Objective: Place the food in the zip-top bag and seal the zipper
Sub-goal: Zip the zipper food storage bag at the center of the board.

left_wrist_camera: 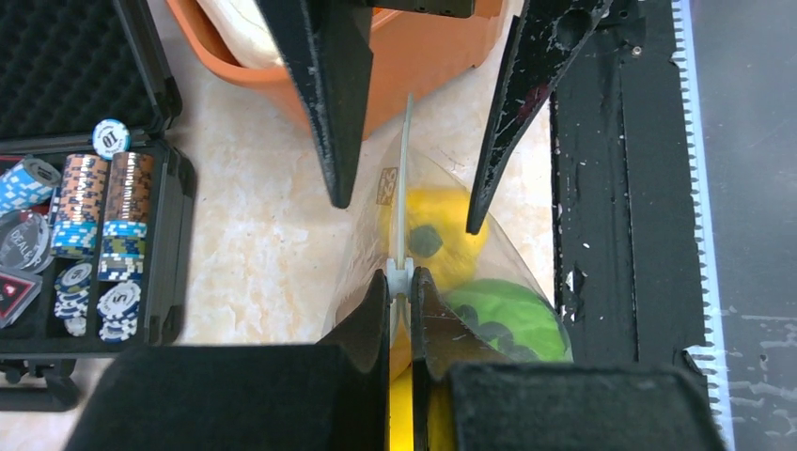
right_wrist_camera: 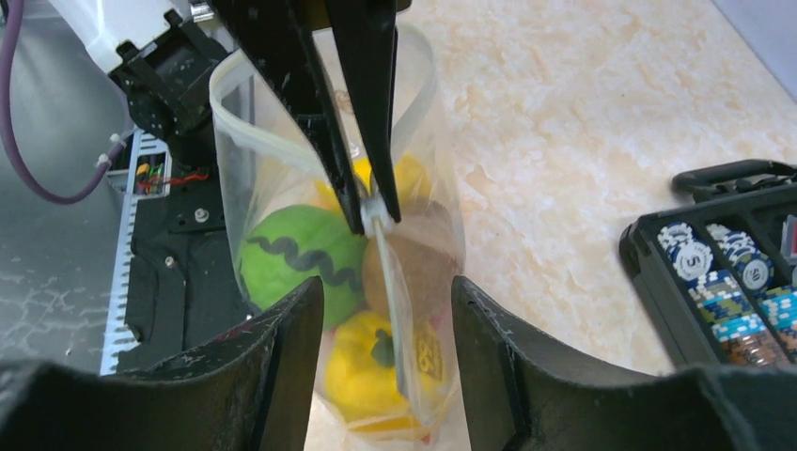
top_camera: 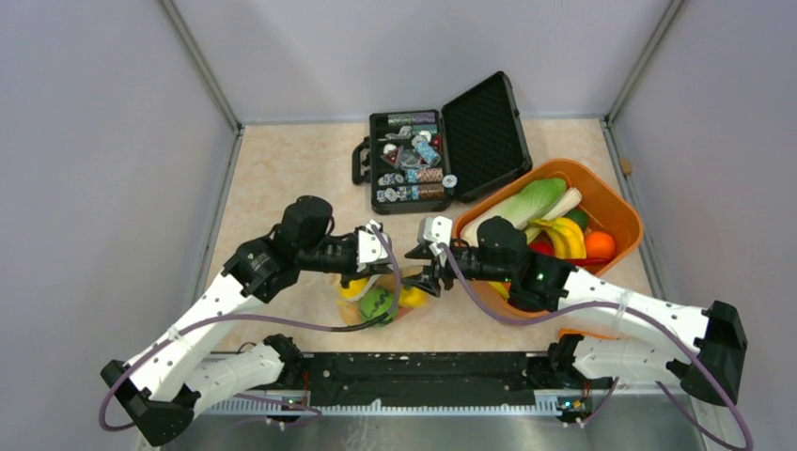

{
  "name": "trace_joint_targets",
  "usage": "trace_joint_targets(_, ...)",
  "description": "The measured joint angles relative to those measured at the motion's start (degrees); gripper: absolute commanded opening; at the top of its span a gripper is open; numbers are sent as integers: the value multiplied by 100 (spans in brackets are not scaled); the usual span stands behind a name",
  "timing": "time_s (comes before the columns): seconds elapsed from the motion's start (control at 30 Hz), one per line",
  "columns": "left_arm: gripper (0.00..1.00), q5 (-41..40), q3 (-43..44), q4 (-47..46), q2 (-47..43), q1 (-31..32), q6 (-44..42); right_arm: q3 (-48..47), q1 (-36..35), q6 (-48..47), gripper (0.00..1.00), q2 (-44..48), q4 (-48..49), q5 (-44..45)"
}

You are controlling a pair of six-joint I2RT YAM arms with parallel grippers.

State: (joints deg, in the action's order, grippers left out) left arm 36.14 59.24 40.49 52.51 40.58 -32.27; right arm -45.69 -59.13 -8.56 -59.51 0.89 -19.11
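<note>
The left gripper is pinched tight on the zipper of the one zip-top bag. The right gripper stands parted, one finger on each side of that strip (gripping nothing). Four pieces of food sit inside the bag: one green, one brown and two yellow. Beyond it on the surface are one orange tub and one black case.

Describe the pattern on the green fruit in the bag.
Green fruit: wavy black stripes; right wrist view.

Chip numbers legible, little else.
At the left, white poker chip on black case rim reads "10"; nearer chip reads "5"; small print on zip-top bag is illegible.
</note>
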Motion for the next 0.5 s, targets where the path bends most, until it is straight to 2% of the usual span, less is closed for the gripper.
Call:
trace_joint_targets(0.2,0,208,70,-44,138,0,46,-214,0,-149,52,-166,-136,-50)
trace_joint_targets(0.3,0,264,70,-81,138,0,72,-214,0,-153,48,-273,-138,-101)
trace_joint_targets(0.37,0,306,70,-114,138,0,83,-214,0,-153,38,-341,-136,-160)
trace_joint_targets(0.5,0,350,70,-157,138,0,85,-214,0,-166,11,-457,-127,-214)
